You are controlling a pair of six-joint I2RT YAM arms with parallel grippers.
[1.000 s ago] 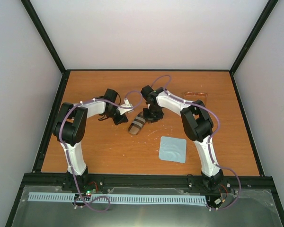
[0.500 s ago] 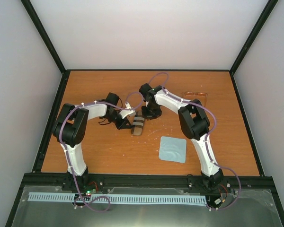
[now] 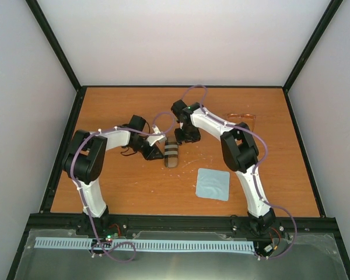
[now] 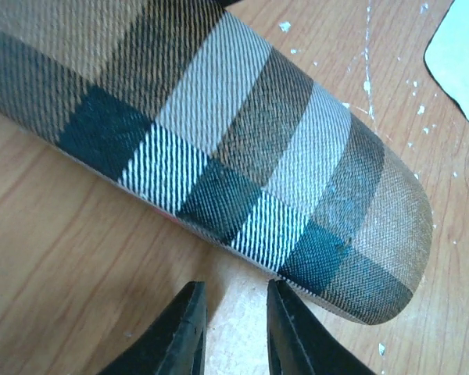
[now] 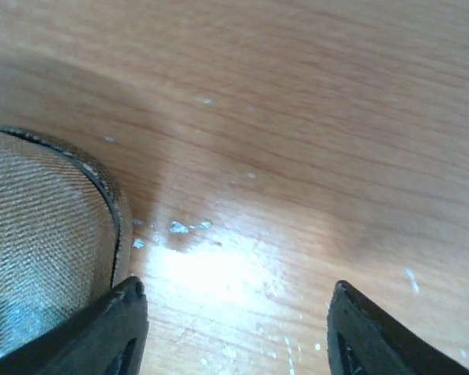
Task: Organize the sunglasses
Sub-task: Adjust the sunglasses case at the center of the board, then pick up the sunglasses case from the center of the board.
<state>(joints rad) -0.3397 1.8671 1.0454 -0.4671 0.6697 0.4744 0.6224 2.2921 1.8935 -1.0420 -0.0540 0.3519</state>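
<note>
The sunglasses [image 3: 244, 119], with orange-tinted lenses, lie at the back right of the table, partly hidden behind my right arm. The shut brown oval case with grey stripes [image 3: 171, 155] lies mid-table, and it fills the left wrist view as plaid fabric [image 4: 219, 148]. My left gripper [image 3: 158, 151] sits at the case's left side, open by a narrow gap, its fingertips [image 4: 194, 301] just short of the case's edge with bare wood between them. My right gripper [image 3: 187, 135] stands wide open just right of the case's far end [image 5: 39, 242], holding nothing.
A light blue square cloth [image 3: 213, 184] lies flat near the front, right of the case, and its corner [image 4: 463, 55] shows in the left wrist view. White specks dot the wood around the case. Black frame rails border the table.
Both grippers have opened. The case has swung from slanted to nearly straight front to back. The left gripper has moved right up to it, and the right gripper has drawn back a little.
</note>
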